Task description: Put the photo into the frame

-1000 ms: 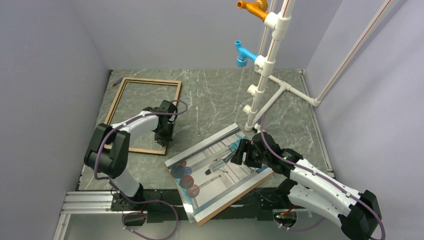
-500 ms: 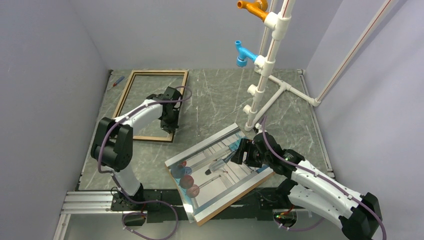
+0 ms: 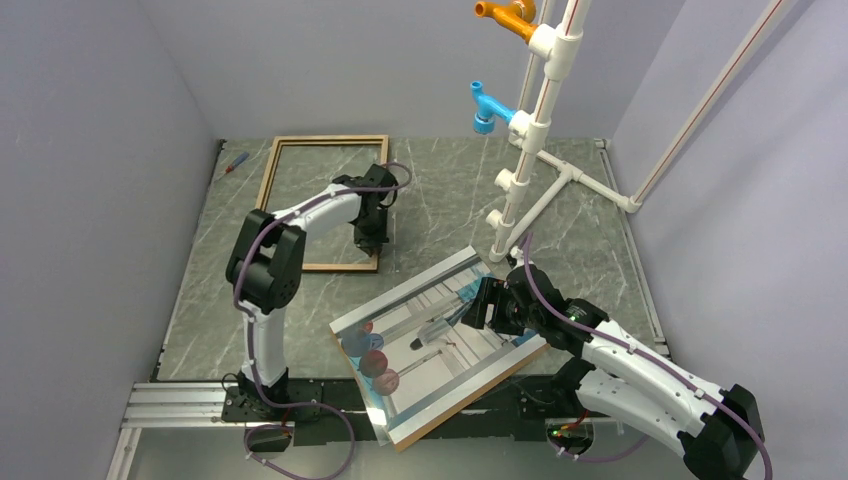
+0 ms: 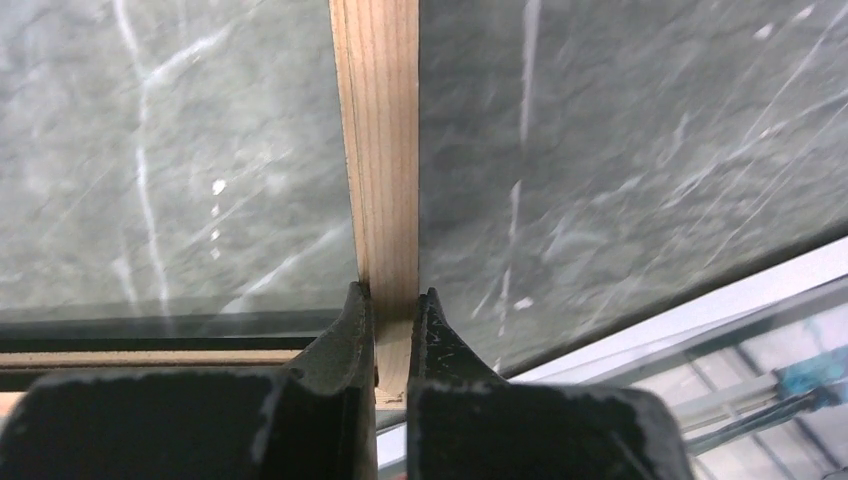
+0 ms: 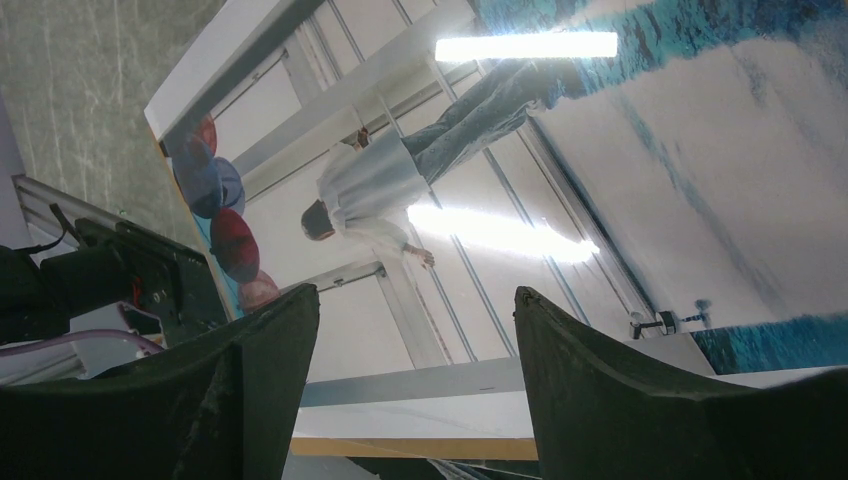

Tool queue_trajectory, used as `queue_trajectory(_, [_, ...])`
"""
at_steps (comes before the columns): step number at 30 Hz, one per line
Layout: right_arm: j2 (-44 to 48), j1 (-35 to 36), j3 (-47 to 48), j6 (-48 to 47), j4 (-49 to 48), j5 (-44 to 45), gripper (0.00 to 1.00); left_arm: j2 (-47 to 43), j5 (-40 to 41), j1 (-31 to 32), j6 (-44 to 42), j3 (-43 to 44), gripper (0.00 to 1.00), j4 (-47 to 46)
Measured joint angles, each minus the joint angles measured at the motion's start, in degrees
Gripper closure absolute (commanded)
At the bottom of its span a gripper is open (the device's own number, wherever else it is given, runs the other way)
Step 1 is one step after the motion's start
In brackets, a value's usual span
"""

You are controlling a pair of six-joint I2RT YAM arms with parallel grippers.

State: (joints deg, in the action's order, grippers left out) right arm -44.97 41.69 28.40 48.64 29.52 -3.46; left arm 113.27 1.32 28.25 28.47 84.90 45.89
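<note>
Step in hand: fetching the frame. My left gripper (image 4: 392, 300) was clamped on the right rail of the thin light-brown wooden frame (image 3: 325, 141), far left. My right gripper (image 5: 412, 300) hovered, jaws apart, over the glossy corridor photo (image 3: 440, 340), near centre. Next move, I judged: drag the frame flat toward the photo

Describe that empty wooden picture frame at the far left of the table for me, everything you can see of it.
The thin-railed rectangular frame of light brown wood is empty: the grey-green marbled table shows through its opening. It appears to lie flat on the far-left part of the table, its long sides running away from the arms. The left arm's black pincer is clamped on its right-hand rail close to the near corner, one finger on each side. The wrist view shows pale wood grain there. Nothing else seems to touch it.
</note>
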Motion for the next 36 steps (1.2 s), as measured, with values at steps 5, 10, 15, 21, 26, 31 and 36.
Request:
queue_trajectory(5, [0.4,0.0,-0.3,0.0,0.1,0.0,0.26,4.9,-0.4,1.4,2.9,4.8,0.8,-0.3])
queue_trajectory(10, [0.8,0.0,-0.5,0.0,0.2,0.0,0.26,7.2,-6.1,2.0,4.6,6.6,0.33,-4.6])
queue_trajectory(15, [0.9,0.0,-0.5,0.0,0.3,0.0,0.26,5.8,-10.8,2.9,4.3,4.4,0.21,-9.8])
queue_trajectory(21, [1.2,0.0,-0.6,0.0,0.3,0.0,0.26,-2.4,-12.9,2.1,1.8,-4.7,0.21,-12.4])
queue_trajectory(26, [1.0,0.0,-0.8,0.0,0.3,0.0,0.26,-10.3,-14.2,-1.9,0.0,-11.9,0.22,-13.5])
queue_trajectory(31, [0.5,0.0,-0.9,0.0,-0.1,0.0,0.26,-10.2,-14.2,-3.6,-1.2,-12.0,0.24,-14.0])
queue_trajectory(36, [0.5,0.0,-0.9,0.0,-0.1,0.0,0.25,-5.7,-14.1,-1.7,-1.7,-9.0,0.29,-13.7])
